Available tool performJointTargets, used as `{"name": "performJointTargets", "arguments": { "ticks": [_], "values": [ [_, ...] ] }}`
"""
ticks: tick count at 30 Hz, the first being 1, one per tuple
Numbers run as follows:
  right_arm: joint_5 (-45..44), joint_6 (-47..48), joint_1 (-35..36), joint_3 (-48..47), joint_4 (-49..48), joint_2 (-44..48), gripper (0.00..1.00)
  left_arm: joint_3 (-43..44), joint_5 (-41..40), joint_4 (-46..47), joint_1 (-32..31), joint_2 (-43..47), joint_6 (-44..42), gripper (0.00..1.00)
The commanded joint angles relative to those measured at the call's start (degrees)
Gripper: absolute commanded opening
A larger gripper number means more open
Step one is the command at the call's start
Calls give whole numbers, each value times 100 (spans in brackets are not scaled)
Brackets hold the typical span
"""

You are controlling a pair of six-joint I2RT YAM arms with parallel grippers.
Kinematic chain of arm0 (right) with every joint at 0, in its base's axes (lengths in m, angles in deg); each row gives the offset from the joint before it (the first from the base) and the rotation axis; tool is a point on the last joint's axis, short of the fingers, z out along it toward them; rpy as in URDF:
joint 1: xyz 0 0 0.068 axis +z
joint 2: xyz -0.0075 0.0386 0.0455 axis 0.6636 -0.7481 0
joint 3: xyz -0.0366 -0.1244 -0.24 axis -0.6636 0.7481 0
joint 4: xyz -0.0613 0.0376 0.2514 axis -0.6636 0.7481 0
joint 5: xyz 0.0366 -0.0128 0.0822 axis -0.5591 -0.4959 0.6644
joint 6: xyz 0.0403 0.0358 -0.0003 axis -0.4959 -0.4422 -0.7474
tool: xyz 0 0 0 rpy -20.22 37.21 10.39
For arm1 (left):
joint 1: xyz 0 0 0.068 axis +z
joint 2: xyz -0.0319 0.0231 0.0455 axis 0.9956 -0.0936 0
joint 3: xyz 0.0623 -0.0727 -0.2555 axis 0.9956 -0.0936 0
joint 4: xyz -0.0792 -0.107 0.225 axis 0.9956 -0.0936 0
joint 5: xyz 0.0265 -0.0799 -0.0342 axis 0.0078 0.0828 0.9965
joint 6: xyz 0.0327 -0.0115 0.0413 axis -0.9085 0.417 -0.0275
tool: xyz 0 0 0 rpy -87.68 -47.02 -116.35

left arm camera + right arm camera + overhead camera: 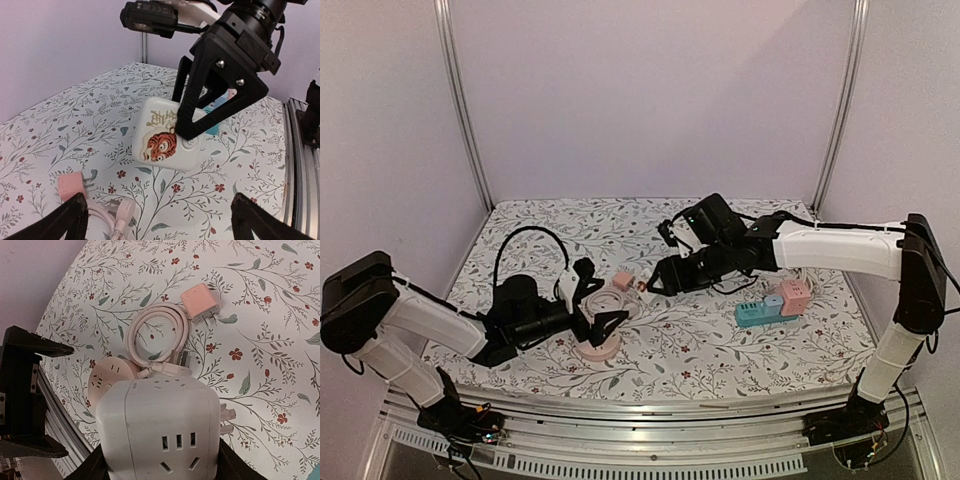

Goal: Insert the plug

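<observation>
Carry step, I reckon: right pincer [181,118] clamps the white cube socket [167,135] over mid-table (prongs [225,421] free), left pincer [600,295] gapes wide, empty. Next: left pincer closes on the cube socket and takes it over from the right.

Near the middle of the table [720,350] lies the small plug [623,280], with the coiled cable [605,302] just nearer and the round socket [598,347] before that. Toward the right edge sit the socket blocks [775,303]. The cube socket [167,135], in the right gripper [655,280], hangs just right of the small plug.
</observation>
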Motion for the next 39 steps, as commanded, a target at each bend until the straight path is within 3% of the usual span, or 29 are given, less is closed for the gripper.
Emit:
{"name": "performJointTargets", "arguments": {
  "ticks": [1, 19, 26, 32, 35, 39],
  "values": [
    [157, -161, 145, 55, -350, 279, 0, 506, 361, 162, -78, -276, -490, 99],
    [-40, -134, 315, 120, -234, 466, 0, 1721, -188, -1589, -405, -637, -1647, 99],
    [-107, -124, 391, 102, -172, 500, 0, 2053, -698, -1992, -598, -774, -1737, 92],
    [-255, -89, 441, 93, -69, 510, 0, 2349, -1032, -2403, -660, -881, -1791, 76],
    [-265, -73, 487, 85, -42, 516, 0, 2412, -1113, -2449, -675, -951, -1792, 60],
    [-288, -36, 530, 84, -33, 528, 0, 2422, -1095, -2464, -694, -950, -1775, 31]
  ]
}}
